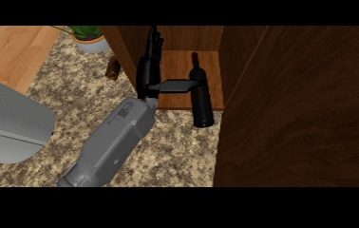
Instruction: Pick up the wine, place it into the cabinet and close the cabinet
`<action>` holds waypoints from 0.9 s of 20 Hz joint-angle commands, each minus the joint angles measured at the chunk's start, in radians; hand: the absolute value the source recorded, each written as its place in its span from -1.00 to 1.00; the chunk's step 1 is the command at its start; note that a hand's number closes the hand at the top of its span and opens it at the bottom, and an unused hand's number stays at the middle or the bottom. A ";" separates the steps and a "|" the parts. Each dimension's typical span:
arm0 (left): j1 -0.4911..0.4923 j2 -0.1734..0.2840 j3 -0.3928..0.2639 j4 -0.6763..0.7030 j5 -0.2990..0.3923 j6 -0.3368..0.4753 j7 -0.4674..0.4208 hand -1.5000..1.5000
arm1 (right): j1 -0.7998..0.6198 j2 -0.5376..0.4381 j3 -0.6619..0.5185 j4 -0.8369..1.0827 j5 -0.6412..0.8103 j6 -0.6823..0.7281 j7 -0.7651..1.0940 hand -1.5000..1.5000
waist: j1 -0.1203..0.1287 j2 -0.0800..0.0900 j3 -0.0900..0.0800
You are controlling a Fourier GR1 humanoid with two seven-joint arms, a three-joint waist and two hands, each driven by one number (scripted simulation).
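Nearest the lower edge of the head view, a single grey forearm rose from the bottom left and slanted up toward the cabinet; which arm it was could not be settled from this view, though it came in on the left side. Past its wrist the black hand stood edge-on against the cabinet's left wall, fingers running straight up the picture and a thumb-like part reaching sideways to touch the wine. Whether the fingers were spread or pinching the bottle I could not tell, since the hand showed only as a dark sliver. The wine was a dark, slim bottle lying across the front lip of the wooden shelf, its thick base overhanging the speckled surface and its narrow neck reaching inward. Its long axis ran nearly straight up and down the view, base toward the robot, neck and cap pointing into the cabinet's depth. As a judgement, such a bottle would be rigid, fairly heavy for its width, smooth and inclined to slip, and breakable if it tipped off the lip; the best hold would be round the broad body near the middle, where the weight balances, not the thin neck. To the right the open cabinet door stood as a tall dark panel. Farther left a white appliance sat at the edge, a small brown object stood by the cabinet wall, and a potted plant lay farthest off.
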 commanded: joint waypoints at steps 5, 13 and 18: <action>0.272 0.051 -0.106 -0.398 -0.030 0.038 0.088 -1.00 | 0.023 -0.028 -0.030 -0.185 -0.059 -0.003 0.058 -1.00 | -0.001 0.005 0.000; 0.489 0.092 -0.198 -0.685 -0.092 0.113 0.131 -1.00 | 0.025 -0.023 0.058 -0.229 0.015 -0.031 0.113 -1.00 | -0.016 0.010 -0.001; 0.634 0.131 -0.283 -0.861 -0.154 0.156 0.117 -1.00 | 0.045 -0.107 -0.035 -0.226 -0.113 0.046 0.120 1.00 | -0.015 0.011 0.000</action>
